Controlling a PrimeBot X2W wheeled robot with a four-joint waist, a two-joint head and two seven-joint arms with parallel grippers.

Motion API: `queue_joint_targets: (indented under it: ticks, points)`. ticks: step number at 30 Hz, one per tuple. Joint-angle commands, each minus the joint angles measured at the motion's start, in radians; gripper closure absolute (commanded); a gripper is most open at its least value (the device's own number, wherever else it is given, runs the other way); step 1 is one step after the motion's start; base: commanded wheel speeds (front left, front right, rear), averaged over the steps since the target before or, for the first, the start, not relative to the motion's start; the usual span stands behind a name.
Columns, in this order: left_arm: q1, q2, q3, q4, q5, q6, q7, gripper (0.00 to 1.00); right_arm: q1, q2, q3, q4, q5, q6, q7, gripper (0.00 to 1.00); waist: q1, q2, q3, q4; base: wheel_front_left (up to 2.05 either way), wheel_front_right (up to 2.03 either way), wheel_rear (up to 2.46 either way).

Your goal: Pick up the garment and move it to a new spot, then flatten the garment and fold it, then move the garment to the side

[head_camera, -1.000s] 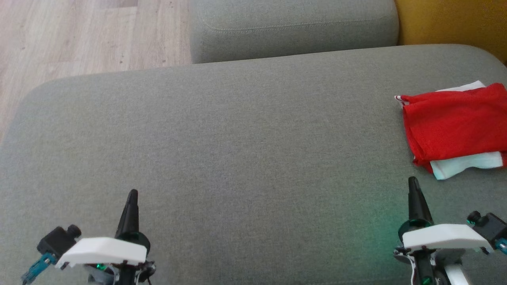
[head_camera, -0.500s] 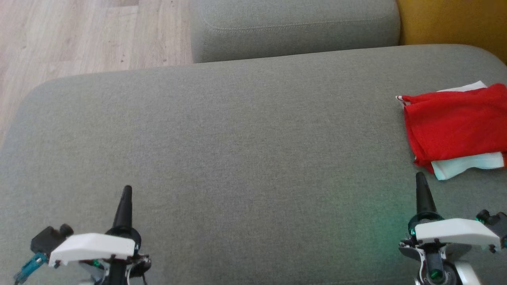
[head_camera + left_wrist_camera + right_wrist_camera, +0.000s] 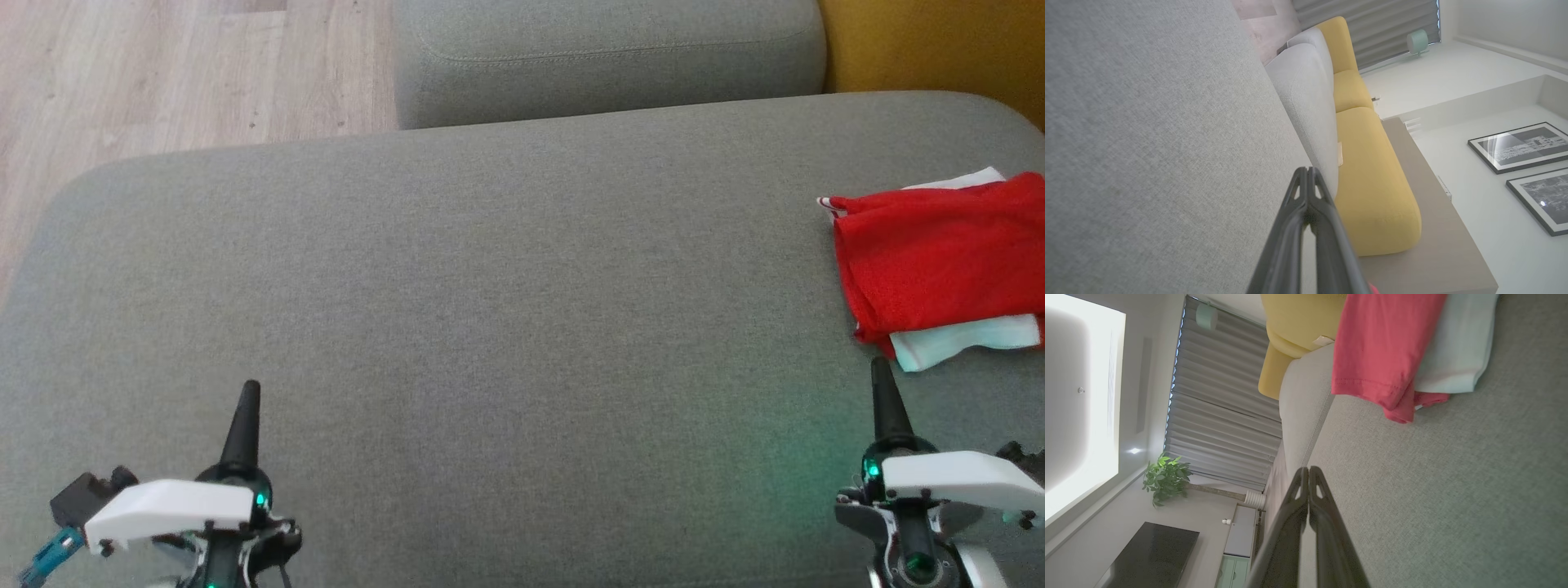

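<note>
The garment [image 3: 939, 257] is a folded red and white piece lying at the right edge of the grey sofa cushion [image 3: 490, 286]; in the right wrist view the garment [image 3: 1384, 347] fills the top. My right gripper [image 3: 878, 371] is shut and empty, its tip just below the garment's near white corner, apart from it. Its fingertips press together in the right wrist view [image 3: 1306, 470]. My left gripper [image 3: 251, 390] is shut and empty at the lower left, far from the garment, tips together [image 3: 1306, 169].
A second grey cushion [image 3: 604, 57] lies behind the main one. Yellow upholstery [image 3: 931, 45] stands at the back right. Wood floor [image 3: 163, 73] lies beyond the cushion's rounded left edge. Wide bare fabric stretches between the two grippers.
Both grippers have moved slightly apart in the head view, the left drifting left and the right drifting right. The garment has stayed in place.
</note>
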Motion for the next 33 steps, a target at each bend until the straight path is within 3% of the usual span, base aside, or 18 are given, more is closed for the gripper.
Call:
queue_joint_targets:
  ticks: [1,33]
  points:
    - [-0.064,0.016,0.032,-0.027,-0.023,-0.009,0.007,1.00,-0.057,-0.018,0.007,-0.040,0.027,0.000,0.006,1.00,0.0000,0.0000,0.000,0.000,0.00,0.00,0.00]
    - [-0.106,0.015,0.111,-0.003,-0.327,-0.029,0.103,1.00,-0.071,-0.016,-0.062,-0.057,0.355,-0.001,0.100,1.00,0.0000,0.0000,0.003,0.006,0.00,0.00,0.00]
